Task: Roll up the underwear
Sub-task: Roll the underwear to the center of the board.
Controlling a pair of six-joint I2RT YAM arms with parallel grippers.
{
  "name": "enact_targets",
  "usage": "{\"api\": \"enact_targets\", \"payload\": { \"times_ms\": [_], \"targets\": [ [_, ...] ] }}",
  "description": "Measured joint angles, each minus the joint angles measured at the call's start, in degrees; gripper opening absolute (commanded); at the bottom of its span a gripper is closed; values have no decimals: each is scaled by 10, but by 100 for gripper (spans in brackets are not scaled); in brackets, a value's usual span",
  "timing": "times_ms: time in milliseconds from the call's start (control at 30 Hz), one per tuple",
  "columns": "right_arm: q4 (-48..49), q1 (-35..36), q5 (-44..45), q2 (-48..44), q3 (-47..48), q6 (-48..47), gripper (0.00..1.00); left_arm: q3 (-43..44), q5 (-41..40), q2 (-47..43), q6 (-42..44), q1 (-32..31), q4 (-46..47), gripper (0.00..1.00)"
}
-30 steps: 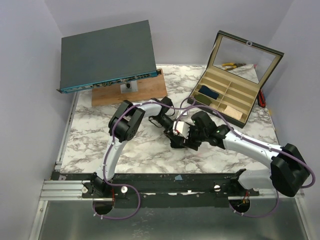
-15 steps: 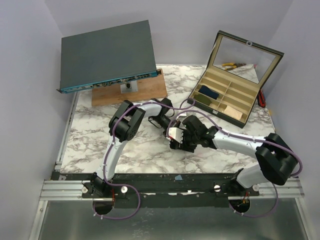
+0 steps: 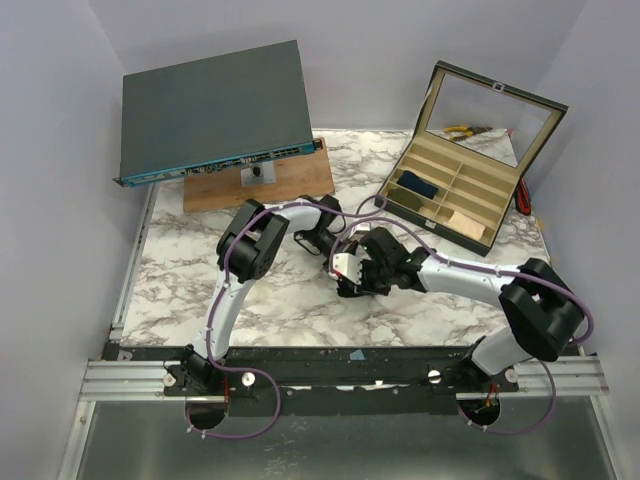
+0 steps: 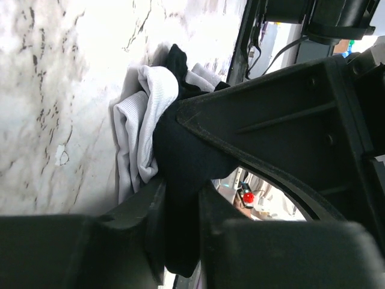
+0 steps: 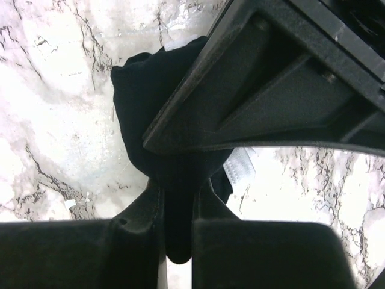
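- Pinching the underwear [image 4: 180, 168], the left hand [image 4: 180, 235] is pressed onto its black fabric, low over the marble worktop [image 4: 60, 90].
- The right hand [image 5: 177, 232] clamps the same bunched garment, mid-worktop.

No legible text, labels or numbers
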Motion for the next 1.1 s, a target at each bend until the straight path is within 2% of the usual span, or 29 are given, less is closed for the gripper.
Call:
{"api": "enact_targets", "payload": {
  "times_ms": [200, 300, 367, 967, 1100],
  "targets": [
    [-14, -13, -35, 9, 12, 7, 1, -22, -6, -16, 6, 4, 16, 57],
    [-14, -18, -60, 16, 17, 13, 1, -48, -6, -43, 6, 10, 26, 78],
    [-14, -24, -75, 22, 21, 16, 1, -62, -7, -63, 5, 13, 34, 98],
    [-25, -68, -159, 54, 45, 28, 1, -211, -82, -210, -18, 114, 135, 99],
    [-47, -74, -182, 77, 70, 28, 1, -256, -103, -272, -13, 125, 150, 99]
  ]
}}
